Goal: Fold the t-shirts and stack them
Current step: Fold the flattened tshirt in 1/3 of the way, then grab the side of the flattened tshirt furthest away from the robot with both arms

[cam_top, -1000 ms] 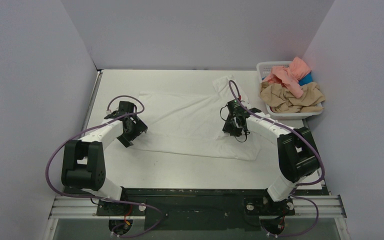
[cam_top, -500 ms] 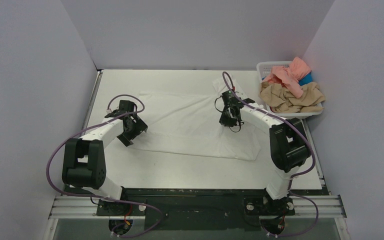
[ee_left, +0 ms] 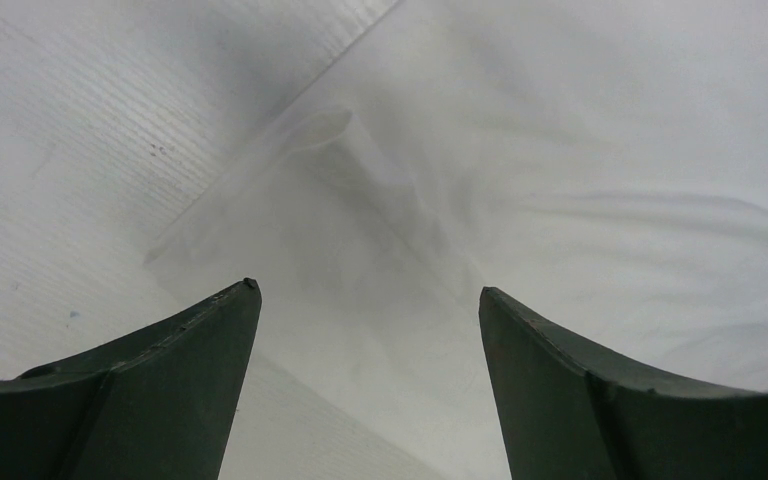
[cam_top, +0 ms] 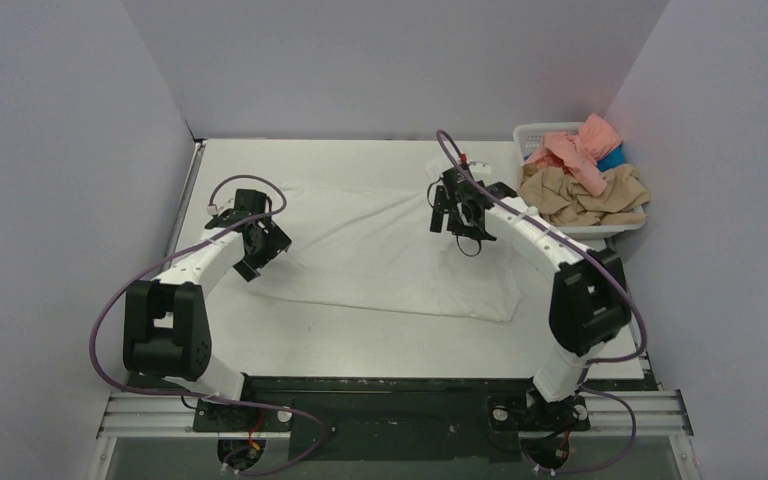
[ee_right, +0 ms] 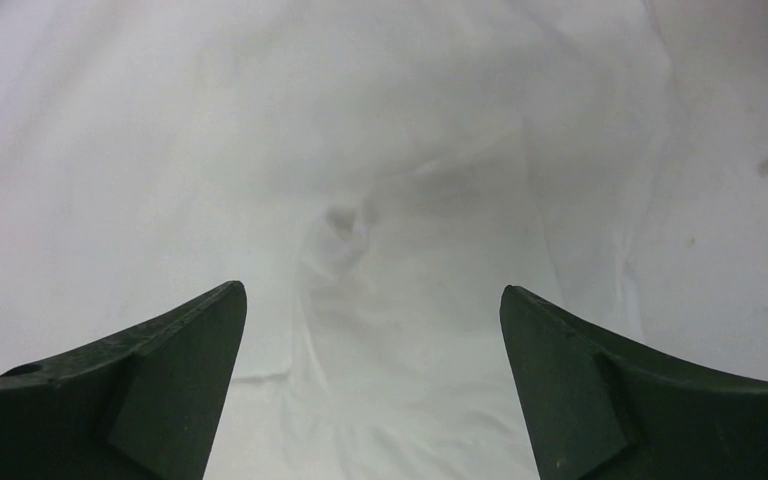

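Observation:
A white t-shirt [cam_top: 380, 250] lies spread flat on the table, no print showing. My left gripper [cam_top: 258, 262] is open and empty over its left edge; in the left wrist view [ee_left: 368, 292] a shirt corner [ee_left: 310, 130] lies ahead on the table. My right gripper [cam_top: 452, 222] is open and empty above the shirt's upper right part; the right wrist view [ee_right: 372, 290] shows rumpled white cloth [ee_right: 360, 230] below. Salmon-pink [cam_top: 580, 150], tan [cam_top: 580, 198] and blue [cam_top: 612, 157] t-shirts are piled in the basket.
A white plastic lattice basket [cam_top: 535, 135] stands at the back right against the wall. Grey walls close in the left, back and right. The table's left edge has a metal strip [cam_top: 186, 195].

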Robot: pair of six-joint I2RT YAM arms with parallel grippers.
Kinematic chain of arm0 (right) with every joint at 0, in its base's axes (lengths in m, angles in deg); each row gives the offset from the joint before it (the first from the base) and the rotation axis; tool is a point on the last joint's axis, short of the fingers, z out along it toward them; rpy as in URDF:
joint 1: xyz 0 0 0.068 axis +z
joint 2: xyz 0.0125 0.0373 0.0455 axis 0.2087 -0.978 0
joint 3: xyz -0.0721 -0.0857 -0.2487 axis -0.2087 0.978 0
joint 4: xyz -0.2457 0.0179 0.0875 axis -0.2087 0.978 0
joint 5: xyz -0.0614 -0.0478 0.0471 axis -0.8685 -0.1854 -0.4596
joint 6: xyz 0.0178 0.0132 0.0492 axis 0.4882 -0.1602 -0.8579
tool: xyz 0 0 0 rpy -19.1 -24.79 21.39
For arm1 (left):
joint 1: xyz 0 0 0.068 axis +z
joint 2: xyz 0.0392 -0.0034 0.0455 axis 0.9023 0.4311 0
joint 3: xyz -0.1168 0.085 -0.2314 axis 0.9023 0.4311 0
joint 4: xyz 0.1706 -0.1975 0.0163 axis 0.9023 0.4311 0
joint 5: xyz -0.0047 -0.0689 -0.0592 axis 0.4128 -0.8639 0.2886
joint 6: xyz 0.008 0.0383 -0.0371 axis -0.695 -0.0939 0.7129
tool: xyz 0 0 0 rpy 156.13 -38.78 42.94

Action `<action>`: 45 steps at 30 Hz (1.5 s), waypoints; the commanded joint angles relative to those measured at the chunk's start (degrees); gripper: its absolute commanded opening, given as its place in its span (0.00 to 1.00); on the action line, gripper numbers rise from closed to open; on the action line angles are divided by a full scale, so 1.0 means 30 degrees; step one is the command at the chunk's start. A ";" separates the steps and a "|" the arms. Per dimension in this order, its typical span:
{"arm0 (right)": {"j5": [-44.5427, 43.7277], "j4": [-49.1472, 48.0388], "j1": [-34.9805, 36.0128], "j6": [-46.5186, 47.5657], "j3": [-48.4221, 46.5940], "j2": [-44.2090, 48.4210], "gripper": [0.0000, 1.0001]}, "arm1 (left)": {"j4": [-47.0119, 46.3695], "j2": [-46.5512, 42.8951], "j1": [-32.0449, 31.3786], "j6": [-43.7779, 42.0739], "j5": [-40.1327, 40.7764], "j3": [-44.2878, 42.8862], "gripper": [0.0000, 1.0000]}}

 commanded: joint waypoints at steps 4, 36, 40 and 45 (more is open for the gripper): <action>-0.0261 -0.1428 0.0181 -0.2819 0.7869 0.5582 0.95 | -0.1965 0.1348 -0.0083 -0.0900 -0.1836 -0.2231 0.91; 0.3277 0.2633 0.1499 -0.6000 1.7516 1.9302 0.95 | 0.3036 -1.2525 -0.0454 0.2172 -0.0151 0.7923 0.91; 0.1449 0.2554 0.1358 -0.4737 1.3133 1.7680 0.98 | 0.3068 -1.1211 -0.0295 0.1251 0.1074 0.4578 0.91; 0.1361 0.0240 -0.0527 -0.2335 0.6780 1.1558 0.98 | 0.2128 -0.6528 0.0642 0.0028 0.1248 0.0141 0.92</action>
